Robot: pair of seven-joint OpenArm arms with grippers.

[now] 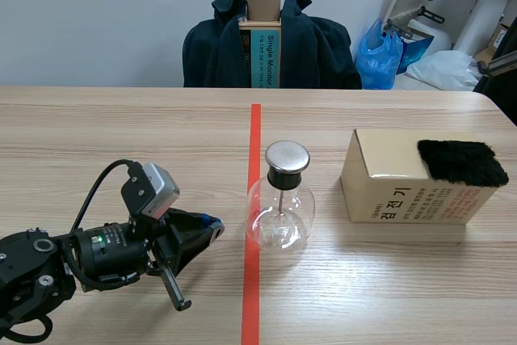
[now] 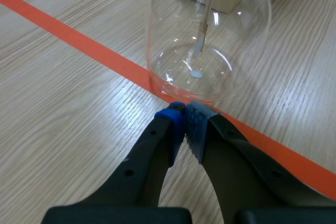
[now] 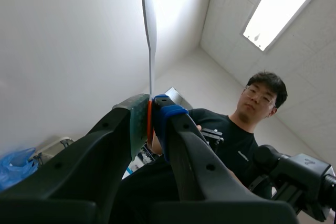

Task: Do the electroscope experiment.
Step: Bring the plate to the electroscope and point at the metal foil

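The left tool (image 2: 185,109) lies low over the worktop (image 1: 97,135), its pads pressed together on nothing. Just ahead of its tips the glass flask (image 2: 210,35) stands upright on the orange line (image 2: 79,43), with a metal cap (image 1: 287,156) on top. Beyond the flask, a box (image 1: 388,195) carries black fur (image 1: 462,161). The right tool (image 3: 151,111) points upward, pinching a thin white paddle (image 3: 150,30). A person (image 3: 236,150) is beyond it.

Clear glass flask (image 1: 279,220) w/ shiny metal cap (image 1: 287,157); matt wood tbl (image 1: 121,135); smooth paddle (image 3: 150,35).
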